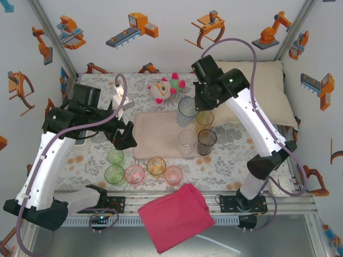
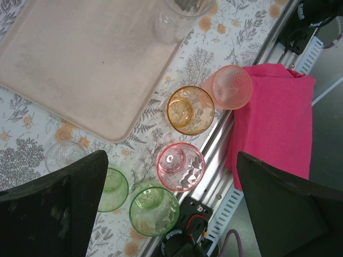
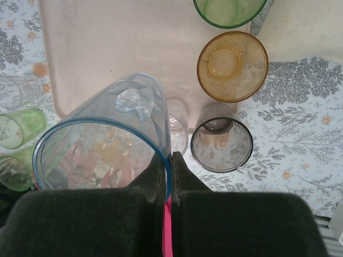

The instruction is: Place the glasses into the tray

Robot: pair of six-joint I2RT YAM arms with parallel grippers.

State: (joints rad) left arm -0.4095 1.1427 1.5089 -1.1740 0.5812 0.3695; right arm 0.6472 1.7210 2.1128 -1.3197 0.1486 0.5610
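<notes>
The pale pink tray (image 1: 153,136) lies mid-table. My right gripper (image 1: 195,105) hangs over its far right corner, shut on the rim of a tall blue glass (image 1: 187,110), which tilts over the tray (image 3: 118,48) in the right wrist view, the blue glass (image 3: 102,144) pinched at the gripper (image 3: 168,160). A clear glass (image 1: 187,140) stands on the tray's right edge, with smoky grey (image 1: 207,142) and yellow (image 1: 204,118) glasses beside it. Two green (image 1: 114,166), pink (image 1: 134,173), orange (image 1: 156,166) and peach (image 1: 173,174) glasses stand in front. My left gripper (image 1: 126,134) is open above them, its gripper (image 2: 171,203) empty.
A red cloth (image 1: 174,217) hangs over the front rail next to the peach glass. A plush toy (image 1: 167,88) and a cream pillow (image 1: 262,85) lie at the back. Another green glass (image 3: 229,10) stands past the yellow one. The tray's left and middle are bare.
</notes>
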